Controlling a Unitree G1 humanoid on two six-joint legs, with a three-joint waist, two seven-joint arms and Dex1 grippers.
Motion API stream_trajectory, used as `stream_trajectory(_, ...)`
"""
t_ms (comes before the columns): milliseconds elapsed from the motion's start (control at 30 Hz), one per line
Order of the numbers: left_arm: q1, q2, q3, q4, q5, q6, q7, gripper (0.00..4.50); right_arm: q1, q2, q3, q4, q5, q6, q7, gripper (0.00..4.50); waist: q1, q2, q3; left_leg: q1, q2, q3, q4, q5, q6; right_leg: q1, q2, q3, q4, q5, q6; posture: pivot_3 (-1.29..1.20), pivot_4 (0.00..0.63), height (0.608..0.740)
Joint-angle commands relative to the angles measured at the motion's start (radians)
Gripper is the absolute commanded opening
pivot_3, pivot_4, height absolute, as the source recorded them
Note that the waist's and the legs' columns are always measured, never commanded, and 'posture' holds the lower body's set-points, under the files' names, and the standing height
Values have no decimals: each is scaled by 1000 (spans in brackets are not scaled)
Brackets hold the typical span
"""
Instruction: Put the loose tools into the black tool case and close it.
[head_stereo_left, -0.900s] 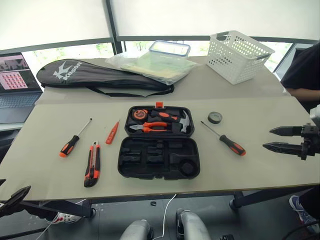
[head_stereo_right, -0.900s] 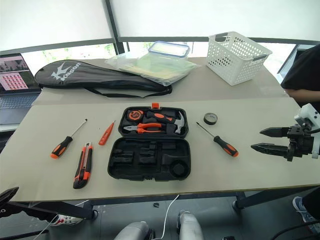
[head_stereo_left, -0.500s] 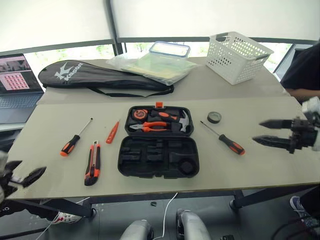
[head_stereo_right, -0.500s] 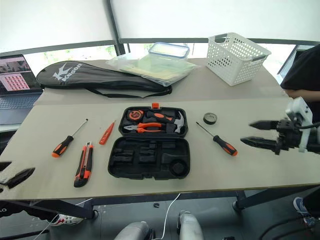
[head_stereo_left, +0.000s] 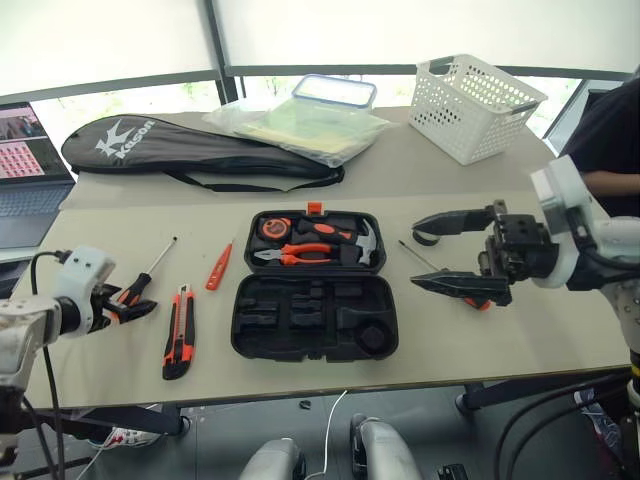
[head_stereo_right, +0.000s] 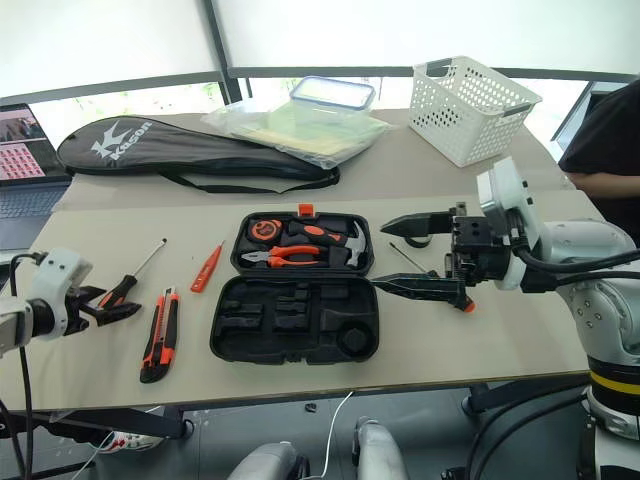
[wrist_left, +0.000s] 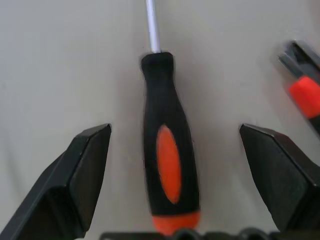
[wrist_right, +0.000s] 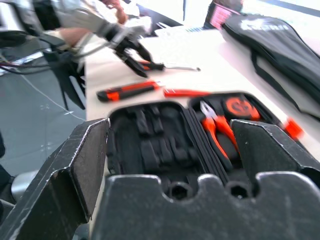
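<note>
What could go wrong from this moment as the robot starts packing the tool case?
The left end effector straddles the left screwdriver near its butt, so a grip there could tip the shaft. The right end effector, open, hovers over the right screwdriver and tape roll and might knock either. The case lid could be bumped.

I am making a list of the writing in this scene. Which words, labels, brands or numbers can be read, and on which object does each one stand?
"Kason", in white letters with a white logo beside it: on the long black racket bag.
Laptop screen: a grid of small pink pictures, too small to read.
Tape measure in the black tool case: any marking is too small to read.
No readable text on the other tools.
</note>
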Motion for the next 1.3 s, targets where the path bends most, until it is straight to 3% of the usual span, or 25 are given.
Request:
stream_trajectory(33,-40,-12,-52,93,47,-41,-45,4116,-6,9,11,-52,21,-2,-18,4500,1,0,0,0,0,0,0,0,0,0,0,0,0,0,0,0,150,740)
stream_trajectory(133,-58,-24,-65,129,45,-87,-96,3395,-4,22,35,-56,1,-24,-32,4500,4,0,0,1,0,1,1,0,0,2,-1,1,1,0,0,0,150,740)
stream_trajectory(367,-110,-22,-63,137,44,-86,-145,936,-30,53,55,-44,-38,-58,-76,4500,6,0,0,2,1,1,2,2,-2,3,-1,1,2,5,-4,0,150,740)
stream_trajectory(500,-164,0,-29,140,35,-140,-171,864,5,35,29,-72,-28,-53,-85,4500,8,-1,0,1,1,1,3,2,-2,2,-1,1,3,5,-5,0,150,740)
stream_trajectory(633,-233,1,-19,-10,-51,-198,-319,864,51,14,0,-92,-8,-40,-94,4500,17,-5,-1,-2,1,0,5,2,-2,0,0,-1,1,5,-4,0,150,740)
stream_trajectory(733,-308,-23,-107,-214,-124,-155,-456,864,100,-7,-17,-94,-5,-36,-87,4500,19,-5,-1,-4,1,0,7,2,-2,0,-1,-1,1,6,-3,0,150,740)
stream_trajectory(800,-352,-51,-246,-287,-42,-225,-515,864,144,-24,-20,-95,-27,-51,-85,4500,18,-5,-1,-7,0,-1,9,1,-1,0,-1,-2,0,6,-2,0,150,740)
stream_trajectory(867,-387,-107,-361,-268,67,-331,-512,864,177,-33,-20,-93,-43,-64,-82,4500,16,-3,-3,-7,0,0,9,1,-1,1,-1,-2,0,7,-1,0,150,740)
stream_trajectory(1000,-459,-235,-468,-180,159,-367,-478,864,212,-31,-24,-103,-76,-89,-105,4500,5,-5,-1,-5,1,4,11,1,0,2,-1,2,-1,7,-2,0,150,740)
stream_trajectory(1300,-546,-325,-550,9,319,-505,-450,864,262,-40,-62,-141,-64,-79,-136,4500,14,-6,-1,-5,5,3,12,2,0,2,1,4,1,10,-6,0,150,740)
